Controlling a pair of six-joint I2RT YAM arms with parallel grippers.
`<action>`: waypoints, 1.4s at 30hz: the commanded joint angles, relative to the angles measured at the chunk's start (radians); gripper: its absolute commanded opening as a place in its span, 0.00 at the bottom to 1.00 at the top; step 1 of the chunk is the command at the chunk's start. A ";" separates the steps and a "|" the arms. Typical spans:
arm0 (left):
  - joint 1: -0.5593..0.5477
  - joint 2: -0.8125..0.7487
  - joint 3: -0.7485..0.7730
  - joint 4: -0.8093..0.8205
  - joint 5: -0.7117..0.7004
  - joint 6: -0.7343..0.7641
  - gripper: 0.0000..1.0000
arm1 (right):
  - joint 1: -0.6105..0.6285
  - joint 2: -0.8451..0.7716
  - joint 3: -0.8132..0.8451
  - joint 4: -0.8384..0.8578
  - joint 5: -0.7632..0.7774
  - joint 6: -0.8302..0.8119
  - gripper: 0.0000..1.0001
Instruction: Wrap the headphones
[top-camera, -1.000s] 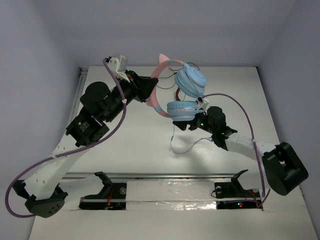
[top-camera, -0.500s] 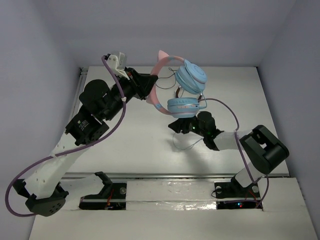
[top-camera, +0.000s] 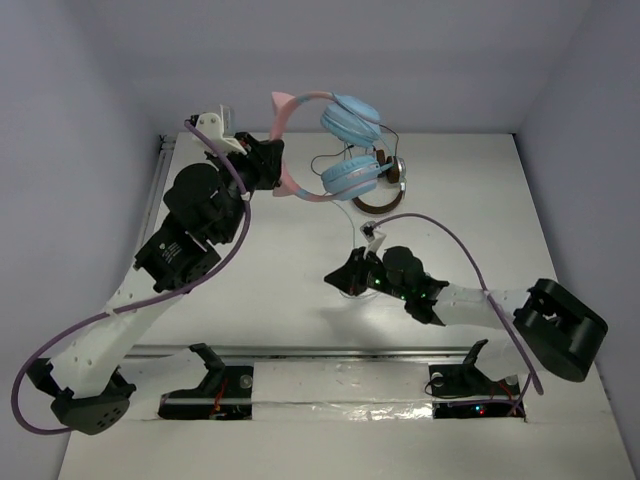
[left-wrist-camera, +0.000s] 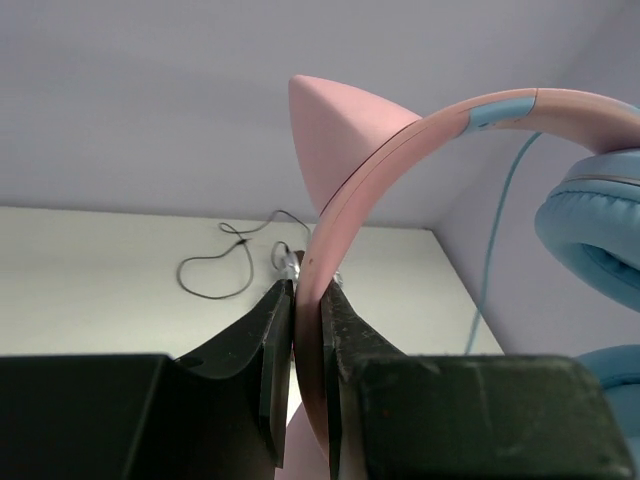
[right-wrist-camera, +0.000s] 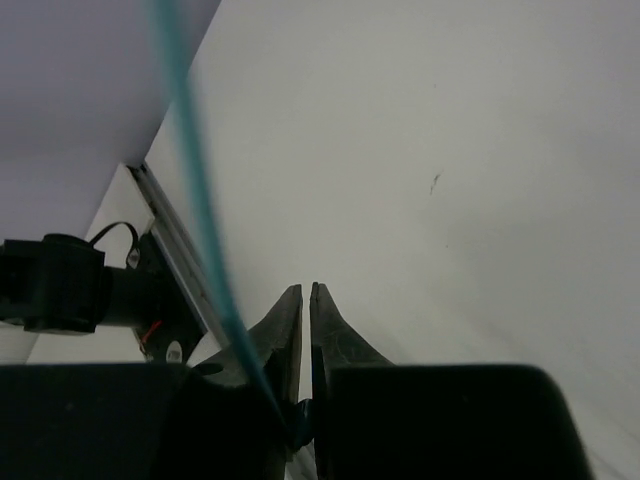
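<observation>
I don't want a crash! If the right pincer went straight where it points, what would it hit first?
Probably the white tabletop: the right pincer points low across it, and nothing else shows close ahead, though depth is unclear.

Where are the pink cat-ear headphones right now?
The headphones hang top centre in the top view, headband pinched by the left gripper, cups beside the brown headphones on the table.

**My two arms: white shells, black joints**

My left arm (top-camera: 185, 250) and right arm (top-camera: 470, 300) both have white link shells between bulky black joint housings. A purple cable (top-camera: 60, 345) trails along each. The left gripper (left-wrist-camera: 307, 330) and right gripper (right-wrist-camera: 305, 330) are black, tapering to thin tips. Small green lights (top-camera: 402, 296) glow on the right arm.
</observation>
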 joint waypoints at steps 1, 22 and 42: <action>-0.001 -0.059 -0.058 0.148 -0.151 -0.037 0.00 | 0.073 -0.064 0.030 -0.180 0.103 -0.025 0.00; -0.001 -0.020 -0.633 0.289 -0.463 -0.191 0.00 | 0.475 -0.151 0.693 -1.347 0.582 -0.168 0.00; -0.171 -0.049 -0.734 0.024 -0.183 -0.271 0.00 | 0.441 -0.016 0.918 -1.377 0.924 -0.416 0.00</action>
